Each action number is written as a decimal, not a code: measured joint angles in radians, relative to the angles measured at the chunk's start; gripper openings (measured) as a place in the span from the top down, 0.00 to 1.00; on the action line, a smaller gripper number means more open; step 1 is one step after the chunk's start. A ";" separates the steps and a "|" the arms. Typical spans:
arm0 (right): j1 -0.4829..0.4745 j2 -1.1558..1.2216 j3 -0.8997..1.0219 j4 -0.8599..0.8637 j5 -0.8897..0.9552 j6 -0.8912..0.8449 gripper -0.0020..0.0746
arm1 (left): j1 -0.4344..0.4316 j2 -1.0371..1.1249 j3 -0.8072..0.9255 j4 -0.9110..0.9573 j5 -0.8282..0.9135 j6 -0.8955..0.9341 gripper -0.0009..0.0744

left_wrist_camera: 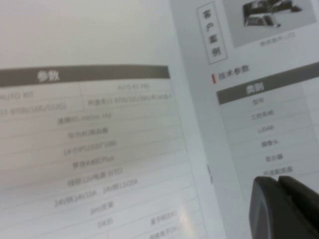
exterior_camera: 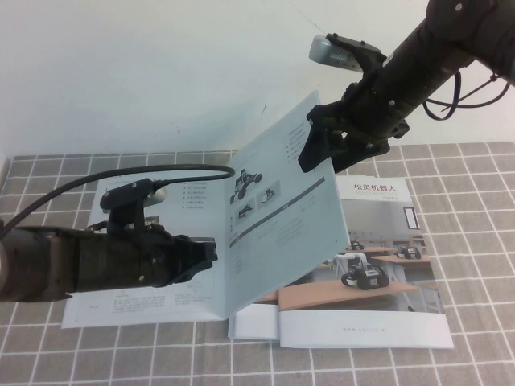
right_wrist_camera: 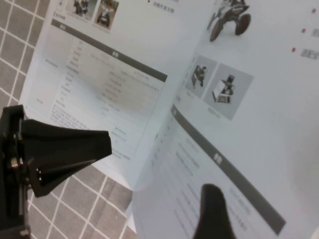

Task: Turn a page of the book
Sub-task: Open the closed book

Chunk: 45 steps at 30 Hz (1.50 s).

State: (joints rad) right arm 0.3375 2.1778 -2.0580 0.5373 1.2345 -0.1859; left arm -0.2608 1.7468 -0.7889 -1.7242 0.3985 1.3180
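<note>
The book (exterior_camera: 137, 310) lies open on the checked cloth. The page (exterior_camera: 273, 217), with the wheeled-robot picture, two small photos and a grey band facing me, stands lifted and tilted over the spine. My right gripper (exterior_camera: 315, 149) is open at the page's upper outer edge. In the right wrist view one finger (right_wrist_camera: 213, 214) lies on the page (right_wrist_camera: 249, 124). My left gripper (exterior_camera: 211, 256) is shut and empty. It lies low over the book's left leaf with its tip near the fold, as the right wrist view (right_wrist_camera: 107, 144) and the left wrist view (left_wrist_camera: 279, 186) also show.
A second booklet (exterior_camera: 378, 265) with a Chinese title and a desk photo lies under the book, to the right. The left arm's cable (exterior_camera: 96, 181) arcs over the book's far left. The white wall (exterior_camera: 161, 72) stands behind the table.
</note>
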 joint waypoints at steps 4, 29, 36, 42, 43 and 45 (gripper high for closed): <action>0.000 0.000 0.000 -0.002 0.000 0.002 0.39 | -0.006 0.000 -0.009 0.000 -0.009 0.000 0.99; 0.028 0.000 0.000 0.215 0.000 -0.083 0.39 | -0.006 0.000 -0.009 0.002 -0.047 0.027 0.99; 0.028 0.000 0.000 0.430 0.000 -0.162 0.39 | -0.006 0.000 -0.009 0.002 -0.026 0.027 0.99; 0.029 0.000 0.000 0.453 -0.004 -0.168 0.39 | -0.006 0.000 -0.009 0.002 -0.008 0.027 0.99; 0.029 0.000 0.000 0.453 -0.004 -0.168 0.39 | -0.006 0.000 -0.009 0.002 -0.007 0.027 0.99; 0.029 0.000 0.000 0.446 -0.004 -0.168 0.39 | -0.006 0.000 -0.009 0.002 -0.005 0.027 0.99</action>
State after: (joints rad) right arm 0.3669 2.1778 -2.0580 0.9833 1.2308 -0.3540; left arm -0.2673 1.7468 -0.7979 -1.7226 0.3940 1.3454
